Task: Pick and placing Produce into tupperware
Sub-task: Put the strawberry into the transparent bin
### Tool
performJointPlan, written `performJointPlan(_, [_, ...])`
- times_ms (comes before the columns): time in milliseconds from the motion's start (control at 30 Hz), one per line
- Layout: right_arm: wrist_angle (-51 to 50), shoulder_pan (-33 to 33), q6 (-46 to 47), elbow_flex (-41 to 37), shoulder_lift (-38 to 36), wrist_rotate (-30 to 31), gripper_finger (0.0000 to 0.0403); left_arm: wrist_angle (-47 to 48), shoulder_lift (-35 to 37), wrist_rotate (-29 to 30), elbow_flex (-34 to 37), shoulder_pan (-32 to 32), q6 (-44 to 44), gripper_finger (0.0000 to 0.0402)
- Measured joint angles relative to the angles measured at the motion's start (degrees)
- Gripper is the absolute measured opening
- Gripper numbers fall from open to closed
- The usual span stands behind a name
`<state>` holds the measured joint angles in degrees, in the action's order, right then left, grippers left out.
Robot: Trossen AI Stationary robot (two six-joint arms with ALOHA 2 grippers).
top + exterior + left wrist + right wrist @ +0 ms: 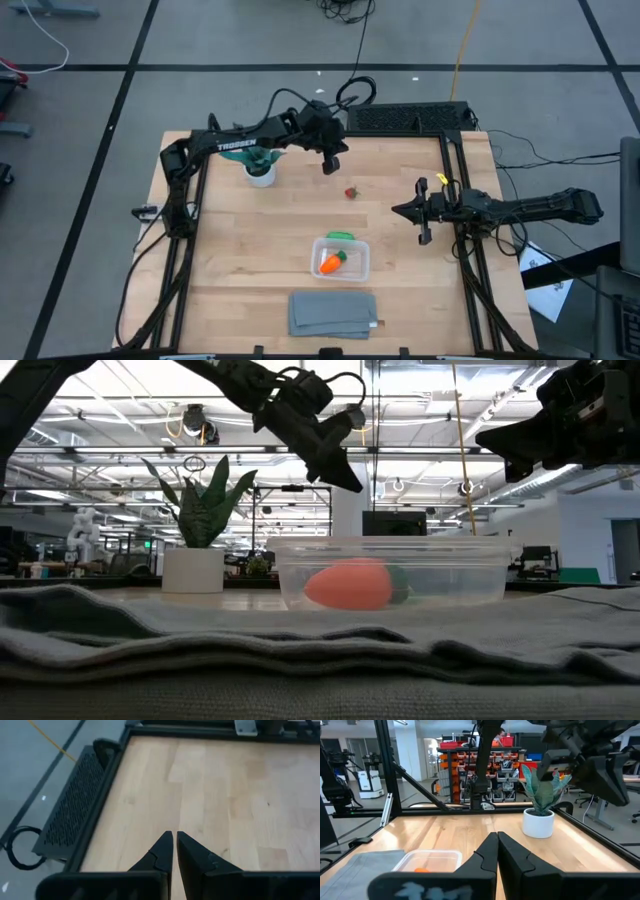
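Note:
The clear tupperware (356, 262) stands near the table's near middle, and the orange carrot (328, 263) lies inside it; both also show in the low view, tupperware (470, 572) and carrot (348, 583). The green pod (340, 236) lies along the tub's far wall; inside or outside, I cannot tell. The red berry (350, 192) rests on the bare wood farther back. My left gripper (329, 168) hovers shut above the table, left of and beyond the berry, holding nothing (175, 840). My right gripper (400, 210) is shut and raised to the berry's right (497, 839).
A teal-leaved plant in a white pot (260, 170) stands under the left arm near the far left. A folded grey cloth (333, 313) lies at the near edge in front of the tub. A black perforated panel (410, 118) sits beyond the far edge. Bare wood lies around the berry.

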<state>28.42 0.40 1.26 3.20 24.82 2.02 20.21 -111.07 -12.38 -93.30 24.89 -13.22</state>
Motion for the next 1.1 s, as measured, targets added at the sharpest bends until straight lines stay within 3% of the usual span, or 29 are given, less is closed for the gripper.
performJointPlan(200, [0.0, 0.0, -0.5, 0.0, 0.0, 0.2, 0.0000, 4.3, 0.0, 0.4, 0.0, -2.3, -3.5, 0.0026])
performJointPlan(367, [0.0, -0.1, -0.7, 0.0, 0.1, 4.1, 0.0000, 2.1, 0.0, 0.4, 0.0, -3.7, -4.9, 0.0027])
performJointPlan(567, [1.0, -0.1, -0.8, 0.0, 0.2, 4.2, 0.0000, 1.0, -2.2, 0.0, -1.1, -4.1, -2.8, 0.0027])
performJointPlan(633, [1.2, -0.1, -1.3, 0.0, 0.3, 4.2, 0.0000, 1.7, -4.9, -0.2, -4.6, -4.3, -2.4, 0.0027])
performJointPlan(933, [1.3, -0.8, -2.0, 0.0, 0.6, 4.2, 0.0000, 23.0, -16.9, -0.9, -25.7, -4.9, -8.6, 0.0026])
performJointPlan(1100, [0.8, -0.9, -2.0, 0.0, 0.6, 4.2, 0.0000, 29.6, -20.9, -0.6, -31.9, -5.0, -11.1, 0.0026])
